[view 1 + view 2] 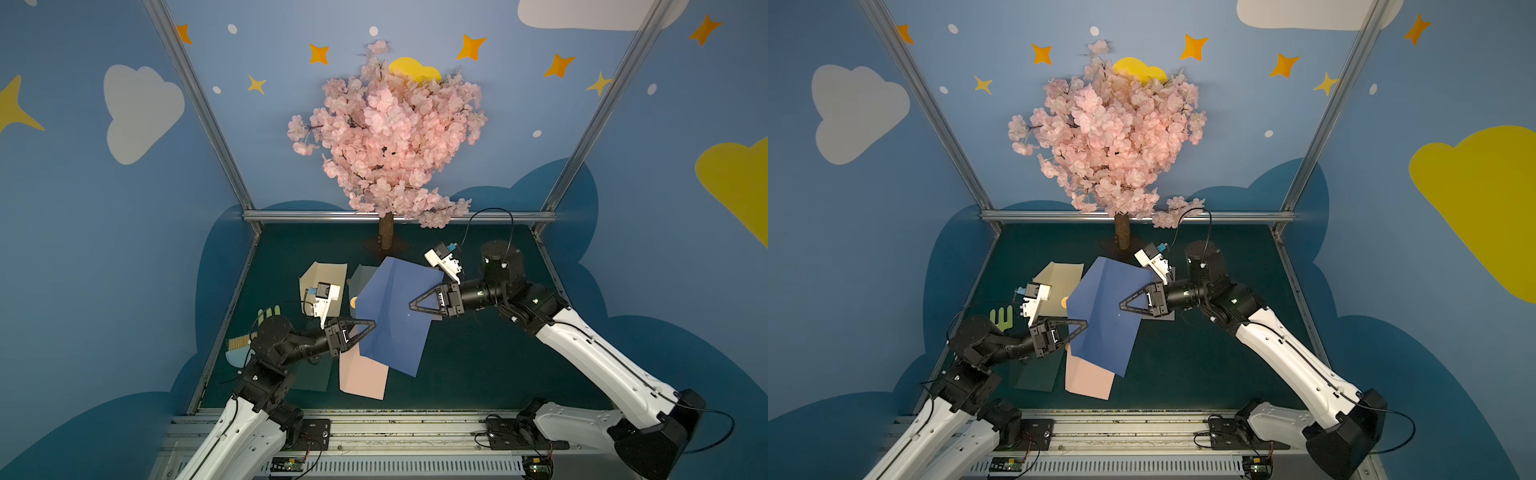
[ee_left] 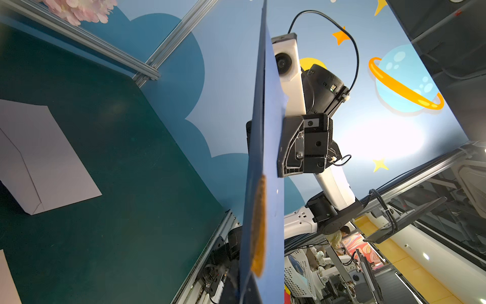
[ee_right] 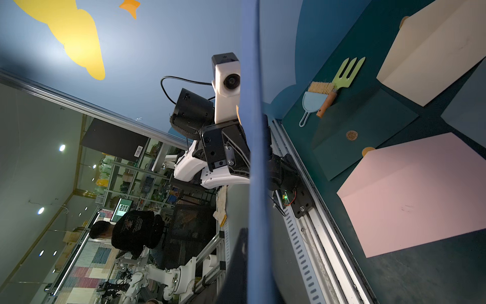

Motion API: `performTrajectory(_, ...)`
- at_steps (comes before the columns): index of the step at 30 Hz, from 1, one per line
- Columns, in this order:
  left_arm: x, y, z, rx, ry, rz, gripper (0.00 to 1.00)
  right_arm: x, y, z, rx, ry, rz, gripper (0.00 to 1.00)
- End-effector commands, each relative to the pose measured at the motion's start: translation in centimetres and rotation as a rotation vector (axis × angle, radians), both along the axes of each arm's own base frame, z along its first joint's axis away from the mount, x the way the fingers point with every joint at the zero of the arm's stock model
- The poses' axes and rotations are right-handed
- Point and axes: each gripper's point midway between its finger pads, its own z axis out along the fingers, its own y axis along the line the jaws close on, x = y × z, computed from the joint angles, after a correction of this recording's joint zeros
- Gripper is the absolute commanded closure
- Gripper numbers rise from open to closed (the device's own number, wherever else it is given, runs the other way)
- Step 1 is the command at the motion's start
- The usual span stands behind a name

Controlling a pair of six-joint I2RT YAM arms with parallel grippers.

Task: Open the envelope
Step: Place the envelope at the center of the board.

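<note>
The blue envelope (image 1: pixel 395 320) (image 1: pixel 1106 324) hangs tilted above the table between both arms. My left gripper (image 1: pixel 371 325) (image 1: pixel 1084 324) is shut on its left edge. My right gripper (image 1: pixel 412 305) (image 1: pixel 1122 305) is shut on its right part, near the middle. The left wrist view shows the envelope (image 2: pixel 271 126) edge-on, with an orange round seal (image 2: pixel 259 223) on the side facing the table, close to my left gripper (image 2: pixel 246 288). The right wrist view also has the envelope (image 3: pixel 253 136) edge-on, running into my right gripper (image 3: pixel 249 263).
Under the blue envelope lie a pink envelope (image 1: pixel 363 378), a beige one (image 1: pixel 322 276), a dark green one (image 1: pixel 311 376) and a grey-teal one (image 1: pixel 361 276). A blossom tree (image 1: pixel 386 237) stands at the back. A toy fork and brush (image 1: pixel 266 316) lie by the left wall.
</note>
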Motion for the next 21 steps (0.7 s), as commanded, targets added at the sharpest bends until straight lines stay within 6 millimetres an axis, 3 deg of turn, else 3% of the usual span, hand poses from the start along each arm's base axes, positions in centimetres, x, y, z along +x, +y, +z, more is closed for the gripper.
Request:
performTrajectory(1,0.0,0.3,0.7,-0.019,-0.038,0.018,0.97,0.8,-0.1,-1.8,-0.076,-0.007,-0.048,0.78)
performTrajectory(3,0.1,0.4,0.6,-0.015,-0.038,0.031,0.97,1.5,-0.5,-3.1,-0.142,-0.008,-0.1,0.62)
performTrajectory(7,0.5,0.5,0.4,-0.013,-0.034,0.053,0.97,3.2,-1.7,-5.6,-0.254,-0.019,-0.233,0.47)
performTrajectory(13,1.4,0.9,0.1,-0.048,-0.028,0.1,0.97,5.6,-4.6,-9.6,-0.436,-0.007,-0.45,0.4)
performTrajectory(21,3.0,0.7,-2.0,-0.073,0.031,0.137,0.97,6.9,-4.3,-13.2,-0.528,0.041,-0.473,0.38)
